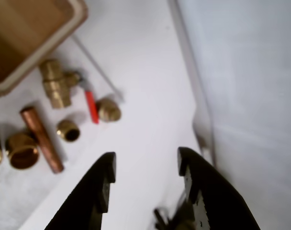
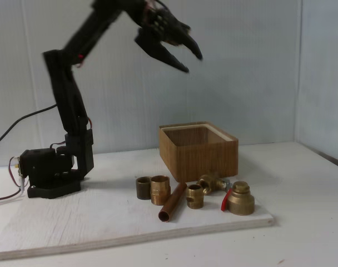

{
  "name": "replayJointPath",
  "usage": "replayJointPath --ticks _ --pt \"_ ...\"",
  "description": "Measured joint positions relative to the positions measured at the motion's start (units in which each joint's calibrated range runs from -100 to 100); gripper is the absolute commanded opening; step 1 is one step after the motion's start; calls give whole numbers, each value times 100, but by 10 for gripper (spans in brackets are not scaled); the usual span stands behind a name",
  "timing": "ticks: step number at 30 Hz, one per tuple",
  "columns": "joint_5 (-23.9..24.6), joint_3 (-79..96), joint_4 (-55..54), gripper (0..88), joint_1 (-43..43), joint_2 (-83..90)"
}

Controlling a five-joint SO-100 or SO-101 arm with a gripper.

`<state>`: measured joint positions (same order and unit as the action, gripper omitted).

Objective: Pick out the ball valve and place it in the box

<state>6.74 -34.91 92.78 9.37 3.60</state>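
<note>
The ball valve (image 1: 59, 85), a knobbly brass body with a thin red lever, lies on the white board just below the box corner; in the fixed view the ball valve (image 2: 212, 182) sits right in front of the box. The box (image 2: 198, 149) is square, light-brown wood with a paler rim, and its corner shows at the top left of the wrist view as the box (image 1: 64, 28). My gripper (image 2: 194, 62) hangs open high above the box with nothing between its fingers; in the wrist view the gripper (image 1: 146, 164) rises from the bottom edge.
Beside the valve lie a copper tube (image 2: 172, 202), short brass sleeves (image 2: 160, 189), a small brass fitting (image 1: 68, 130) and a larger stepped brass cap (image 2: 240, 199). The white board's front edge (image 2: 158, 231) runs close by. The arm's base (image 2: 52, 167) stands at the left.
</note>
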Motion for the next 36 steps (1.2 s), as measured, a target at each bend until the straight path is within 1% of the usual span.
replayJointPath --ticks 4,7,11,25,33,36 --pt "5 -763 378 133 -7 -983" --pt "5 -980 525 133 -7 -1432" --pt "5 -990 567 133 0 -1745" --pt "5 -990 576 133 697 -2474" --pt "10 -990 576 133 689 -3202" --pt "160 -990 576 133 704 -3465"
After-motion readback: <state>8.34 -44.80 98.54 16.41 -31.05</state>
